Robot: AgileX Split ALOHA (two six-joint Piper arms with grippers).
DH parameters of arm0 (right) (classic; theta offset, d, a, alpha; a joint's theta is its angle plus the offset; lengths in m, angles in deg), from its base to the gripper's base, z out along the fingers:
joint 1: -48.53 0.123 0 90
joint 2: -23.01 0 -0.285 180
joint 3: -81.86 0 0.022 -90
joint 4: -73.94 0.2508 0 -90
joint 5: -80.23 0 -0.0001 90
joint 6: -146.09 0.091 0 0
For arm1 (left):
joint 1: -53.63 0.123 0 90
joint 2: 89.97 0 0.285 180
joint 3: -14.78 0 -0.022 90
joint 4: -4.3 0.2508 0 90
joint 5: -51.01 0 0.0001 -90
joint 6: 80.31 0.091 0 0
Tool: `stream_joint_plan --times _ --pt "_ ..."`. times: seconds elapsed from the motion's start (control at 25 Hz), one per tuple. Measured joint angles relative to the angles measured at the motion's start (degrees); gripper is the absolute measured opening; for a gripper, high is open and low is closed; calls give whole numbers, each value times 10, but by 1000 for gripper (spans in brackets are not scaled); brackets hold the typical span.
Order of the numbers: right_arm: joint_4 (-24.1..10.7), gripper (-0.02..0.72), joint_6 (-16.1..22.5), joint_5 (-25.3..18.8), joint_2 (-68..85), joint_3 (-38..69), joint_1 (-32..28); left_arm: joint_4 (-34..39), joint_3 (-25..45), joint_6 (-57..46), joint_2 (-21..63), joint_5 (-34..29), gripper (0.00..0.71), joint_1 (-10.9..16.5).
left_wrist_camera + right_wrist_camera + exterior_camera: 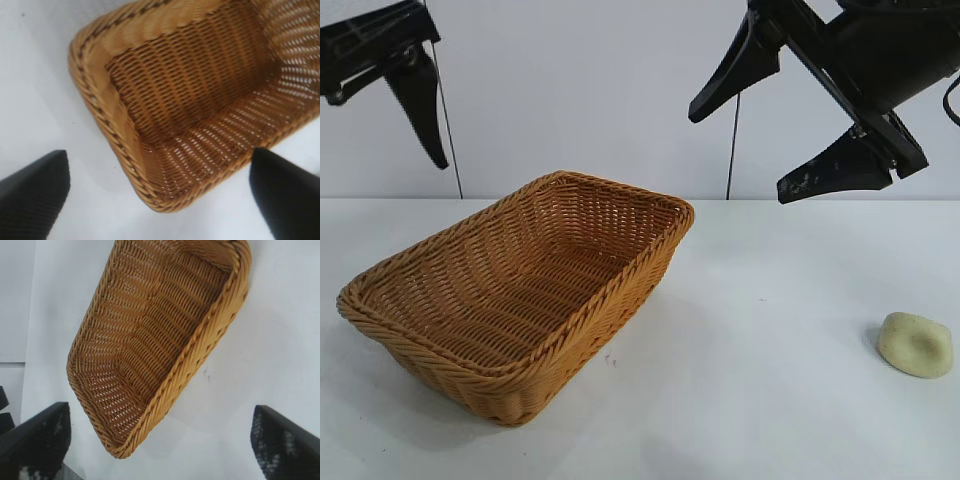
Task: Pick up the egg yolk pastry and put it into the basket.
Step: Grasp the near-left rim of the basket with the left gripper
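Exterior view, egg yolk pastry point(916, 344) dent up, long axis sideways, left claw point(395, 95) and right claw point(765, 140) released

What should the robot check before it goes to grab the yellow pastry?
1. Egg yolk pastry lying free on the table, nothing on it: ok.
2. Basket upright with nothing inside: ok.
3. Right end effector open wide: ok.
4. Right end effector over the pastry: not ok, it hangs high, nearer the basket.
5. Left end effector out of the way, up above the basket's left end: ok.
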Motion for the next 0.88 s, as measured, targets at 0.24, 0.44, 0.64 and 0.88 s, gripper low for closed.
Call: stream_joint_plan --times 0.24,0.44,0.64,0.88 --pt "0 695 0 -1 0 0 0 1 1 -21 0 26 695 0" --pt "0 695 0 -11 0 0 0 5 1 -35 -25 44 695 0" --pt "0 695 0 -15 0 0 0 4 1 -35 -103 86 695 2" --pt "0 695 2 -25 0 0 0 -18 1 -34 -182 135 695 21"
